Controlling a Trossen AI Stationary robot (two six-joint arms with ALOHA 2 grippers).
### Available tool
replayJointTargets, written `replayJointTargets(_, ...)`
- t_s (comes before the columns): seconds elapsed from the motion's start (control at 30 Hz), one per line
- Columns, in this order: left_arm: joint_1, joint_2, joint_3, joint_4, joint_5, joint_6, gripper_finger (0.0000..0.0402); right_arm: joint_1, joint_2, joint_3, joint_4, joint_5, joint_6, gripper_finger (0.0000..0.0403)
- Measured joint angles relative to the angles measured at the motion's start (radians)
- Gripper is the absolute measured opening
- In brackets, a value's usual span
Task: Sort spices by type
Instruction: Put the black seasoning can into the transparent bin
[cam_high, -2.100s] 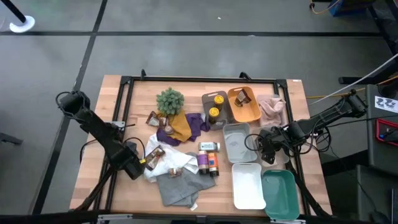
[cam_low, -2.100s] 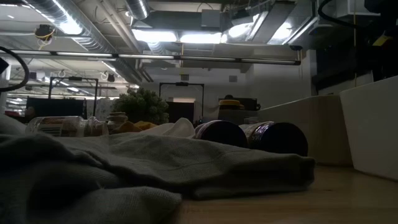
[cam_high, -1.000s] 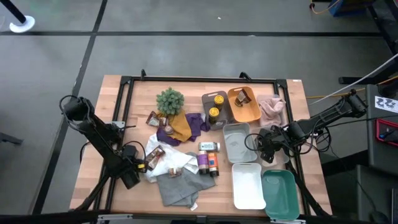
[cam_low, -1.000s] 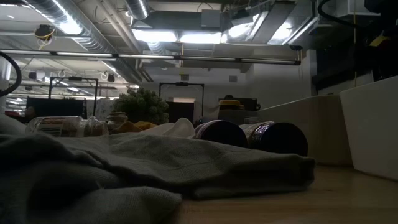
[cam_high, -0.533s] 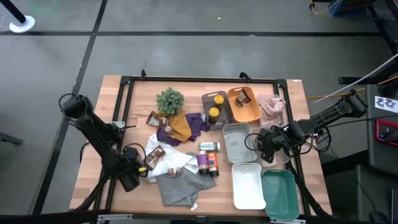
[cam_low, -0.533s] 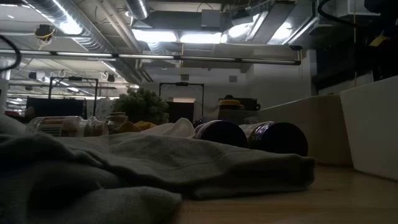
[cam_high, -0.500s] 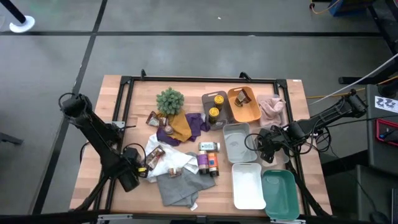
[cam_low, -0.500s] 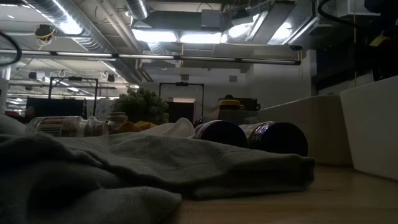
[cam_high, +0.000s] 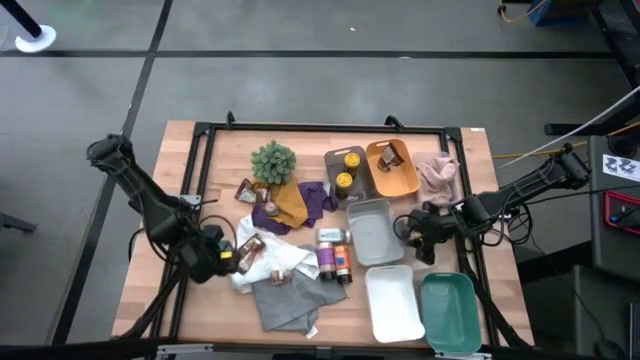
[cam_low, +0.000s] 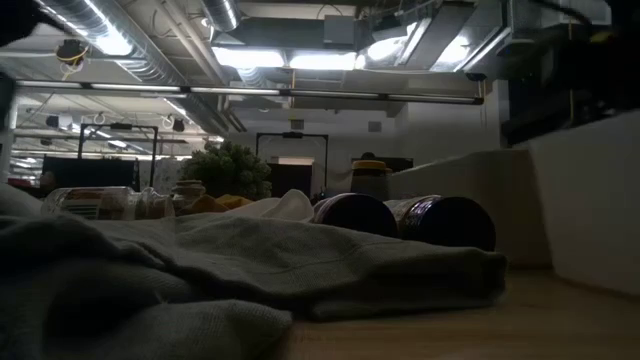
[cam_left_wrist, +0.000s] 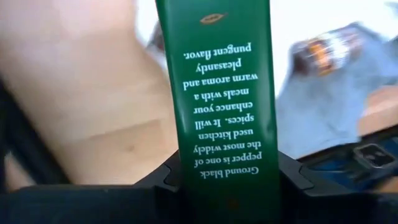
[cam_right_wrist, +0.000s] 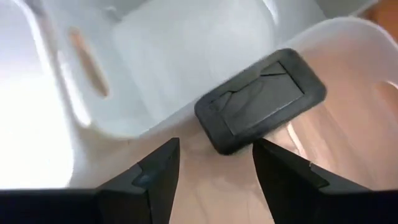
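**Gripping a green pepper tin at the left of the table**

Clamping the green tin (cam_left_wrist: 214, 112) between its two dark fingers (cam_left_wrist: 168, 177), the left gripper (cam_high: 222, 258) sat at the lower left of the high view, just beside the white cloth (cam_high: 270, 262) and the brown foil packet (cam_high: 249, 246) lying on it. In the left wrist view the tin filled the middle of the frame, standing lengthwise between the fingers, its white lettering naming ground black pepper.

The right gripper (cam_high: 412, 232) was at the centre right of the high view, its jaws spread apart with nothing between them. In the right wrist view its fingers (cam_right_wrist: 155, 171) flanked a clear plastic tray and a small dark block (cam_right_wrist: 260, 99), with the white tray (cam_high: 396, 300) and the grey tray (cam_high: 371, 232) just beyond.

Outward from there, two short bottles (cam_high: 334, 260) lay side by side near the middle of the high view, touching the grey cloth (cam_high: 288, 298) below them. A white-capped jar (cam_high: 333, 235) lay just above them. Two yellow-topped tins (cam_high: 348, 170) stood in the brown tray (cam_high: 343, 178) in the upper middle, and a foil packet (cam_high: 391, 155) lay in the orange tray (cam_high: 392, 170) beside it. The teal tray (cam_high: 448, 312) sat at the lower right. The green plant (cam_high: 273, 160) stood upper centre, above the mustard cloth (cam_high: 291, 203) and the purple cloth (cam_high: 318, 198).
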Motion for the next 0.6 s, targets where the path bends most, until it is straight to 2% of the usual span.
replayJointTargets(0.17,0.09,-0.008,0.0,0.046,-0.006,0.155,0.0116,0.0,0.0,0.0,0.068,-0.02,-0.076,0.0202)
replayJointTargets(0.43,0.188,-0.006,0.0,0.123,-0.006,0.319,0.0118,0.0,0.0,0.0,-0.01,-0.023,-0.075,0.0202)
replayJointTargets(0.6,0.238,-0.006,0.0,0.157,-0.006,0.392,0.0117,0.0,0.0,0.0,-0.034,0.017,-0.075,0.0202)
